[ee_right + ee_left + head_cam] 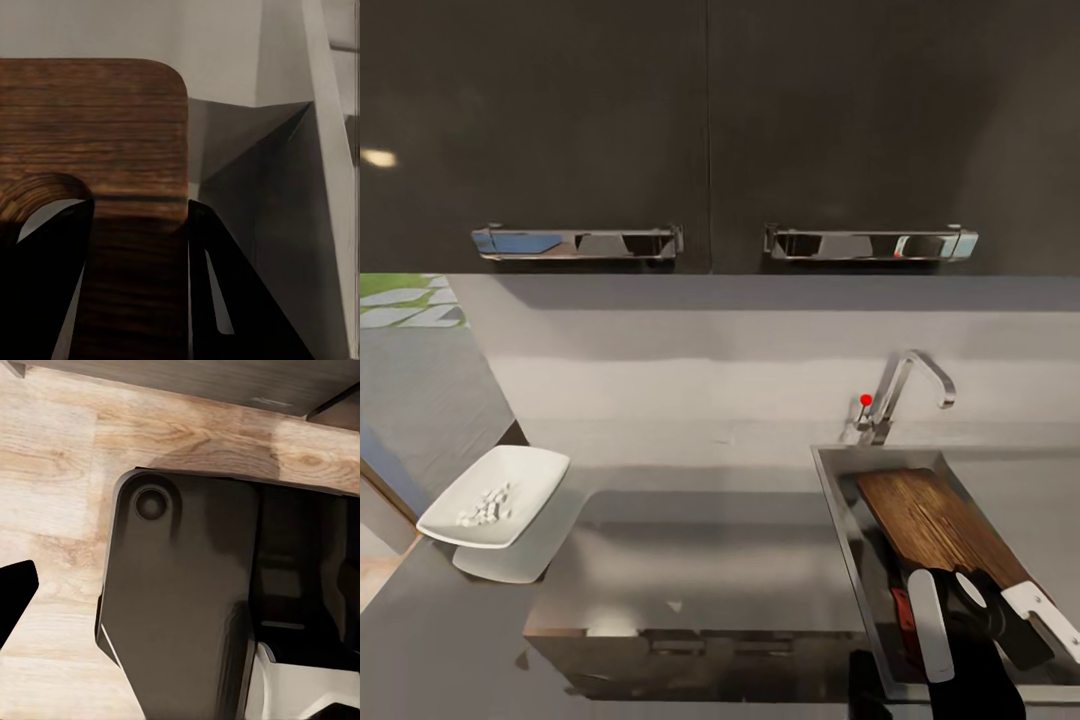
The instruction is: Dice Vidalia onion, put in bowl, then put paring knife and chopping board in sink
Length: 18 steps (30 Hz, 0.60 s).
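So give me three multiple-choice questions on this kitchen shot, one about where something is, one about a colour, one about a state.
1. Where is the chopping board?
A. flat on the countertop
B. slanted in the sink
C. beside the bowl

2. What colour is the knob by the tap?
A. red
B. blue
C. green

3. What does the bowl hold?
A. nothing
B. a whole onion
C. small pale diced bits

Answers:
1 B: the board slants inside the sink basin, with the right tool at its near end.
2 A: a red knob sits at the tap's base.
3 C: the diced onion lies in the white bowl on the countertop.
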Tool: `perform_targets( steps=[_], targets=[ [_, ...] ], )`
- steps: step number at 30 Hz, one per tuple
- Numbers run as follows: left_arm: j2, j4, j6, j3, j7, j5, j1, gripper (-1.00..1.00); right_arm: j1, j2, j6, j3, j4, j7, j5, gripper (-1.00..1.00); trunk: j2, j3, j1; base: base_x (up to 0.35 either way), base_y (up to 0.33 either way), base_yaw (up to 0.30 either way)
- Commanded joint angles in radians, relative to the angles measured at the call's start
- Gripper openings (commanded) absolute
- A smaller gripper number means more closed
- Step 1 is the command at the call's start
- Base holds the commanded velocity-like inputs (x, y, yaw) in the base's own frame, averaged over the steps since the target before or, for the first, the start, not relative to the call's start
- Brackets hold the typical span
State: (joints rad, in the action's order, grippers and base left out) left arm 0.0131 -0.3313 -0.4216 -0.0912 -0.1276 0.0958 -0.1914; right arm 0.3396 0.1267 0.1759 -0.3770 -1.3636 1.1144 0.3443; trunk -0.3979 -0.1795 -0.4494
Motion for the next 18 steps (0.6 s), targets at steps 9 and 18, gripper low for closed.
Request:
perform_targets(
  steps=[9, 18],
  targets=[
    [0.001, -0.002, 0.001, -0.005, -0.010, 0.010, 0.000, 1.00, 0.001, 0.001, 0.010, -0.009, -0.002, 0.002, 0.002, -1.00, -0.002, -0.016, -0.001, 0.000, 0.000, 0.000],
    [0.001, -0.002, 0.001, -0.005, -0.010, 0.010, 0.000, 1.00, 0.001, 0.001, 0.010, -0.010, -0.002, -0.002, 0.002, -1.00, -0.002, -0.031, -0.001, 0.000, 0.000, 0.000]
  ],
)
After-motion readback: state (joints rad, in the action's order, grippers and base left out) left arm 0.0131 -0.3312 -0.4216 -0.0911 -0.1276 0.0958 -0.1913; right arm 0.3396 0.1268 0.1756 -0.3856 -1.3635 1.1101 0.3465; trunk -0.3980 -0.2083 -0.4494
